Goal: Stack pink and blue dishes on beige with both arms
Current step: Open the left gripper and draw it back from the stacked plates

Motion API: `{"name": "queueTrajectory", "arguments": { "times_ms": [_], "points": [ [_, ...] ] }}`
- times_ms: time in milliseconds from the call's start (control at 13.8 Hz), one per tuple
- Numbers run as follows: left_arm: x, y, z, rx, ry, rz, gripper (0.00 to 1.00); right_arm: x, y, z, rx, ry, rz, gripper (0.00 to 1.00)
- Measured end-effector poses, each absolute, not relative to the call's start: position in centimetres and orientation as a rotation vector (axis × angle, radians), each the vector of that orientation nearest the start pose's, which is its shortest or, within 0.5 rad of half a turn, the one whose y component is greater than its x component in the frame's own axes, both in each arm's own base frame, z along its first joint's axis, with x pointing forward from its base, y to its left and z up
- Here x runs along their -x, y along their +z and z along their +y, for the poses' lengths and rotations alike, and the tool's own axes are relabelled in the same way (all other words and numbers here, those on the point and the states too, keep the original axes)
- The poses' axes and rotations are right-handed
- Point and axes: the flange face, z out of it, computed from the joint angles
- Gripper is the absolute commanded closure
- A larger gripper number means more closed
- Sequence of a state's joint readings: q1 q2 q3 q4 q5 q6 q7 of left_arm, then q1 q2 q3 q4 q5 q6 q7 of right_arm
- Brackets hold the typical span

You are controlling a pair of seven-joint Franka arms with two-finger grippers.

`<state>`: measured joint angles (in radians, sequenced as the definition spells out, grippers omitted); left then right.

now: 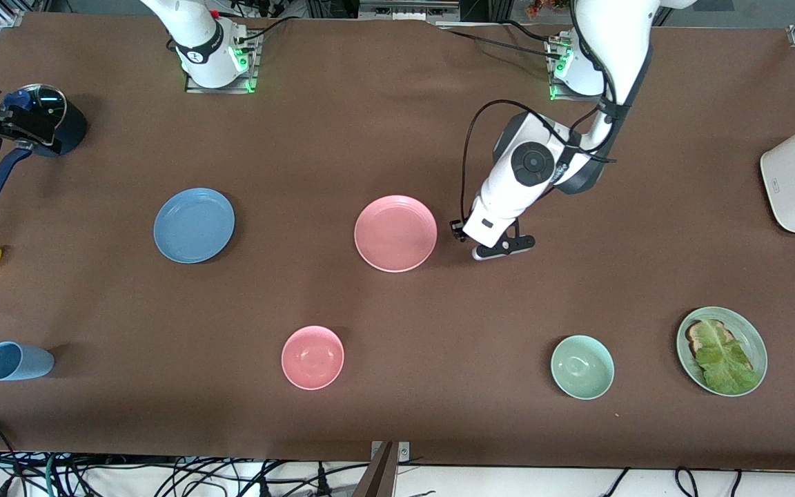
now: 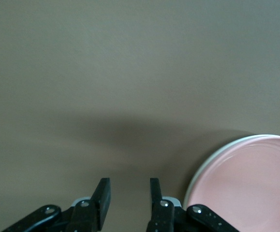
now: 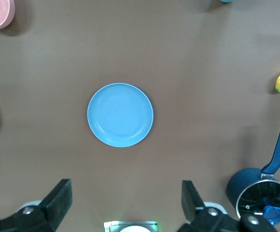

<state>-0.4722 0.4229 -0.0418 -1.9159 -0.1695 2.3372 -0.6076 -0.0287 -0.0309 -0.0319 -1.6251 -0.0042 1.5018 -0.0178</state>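
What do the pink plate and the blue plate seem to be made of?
Pink plate: probably matte plastic or melamine, since its colour is flat and even, with only soft highlights and faint moulded rings at the rim. A pale edge shows beneath it in the left wrist view.
Blue plate: seemingly the same material, with the same dull, uniform surface and ringed rim.

beige plate: hidden under pink plate [image 2: 248, 188], pale rim showing | pink plate: cut by frame edge
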Motion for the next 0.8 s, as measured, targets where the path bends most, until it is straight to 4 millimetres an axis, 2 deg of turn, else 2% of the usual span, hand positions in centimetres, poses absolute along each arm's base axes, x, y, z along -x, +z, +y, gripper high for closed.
{"name": "queueTrajectory", "arguments": {
  "times_ms": [218,509,655,800],
  "points": [
    [-57.7,31.8,-25.1,3.242,0.156,-0.189,0.56,-53.4,61.0,-3.3,3.136,0.159,0.067,0.00],
    [-60.1,33.7,-15.9,3.245,0.176,0.005,0.55,-53.5,60.4,-3.3,3.134,0.189,0.068,0.00],
    [-60.7,34.4,-11.6,3.207,0.169,0.100,0.56,-53.9,58.8,-3.3,3.129,0.243,0.068,0.00],
    [-61.0,36.0,-7.7,3.197,0.181,0.159,0.52,-54.5,55.5,-3.3,3.120,0.330,0.068,0.00]
  ]
}}
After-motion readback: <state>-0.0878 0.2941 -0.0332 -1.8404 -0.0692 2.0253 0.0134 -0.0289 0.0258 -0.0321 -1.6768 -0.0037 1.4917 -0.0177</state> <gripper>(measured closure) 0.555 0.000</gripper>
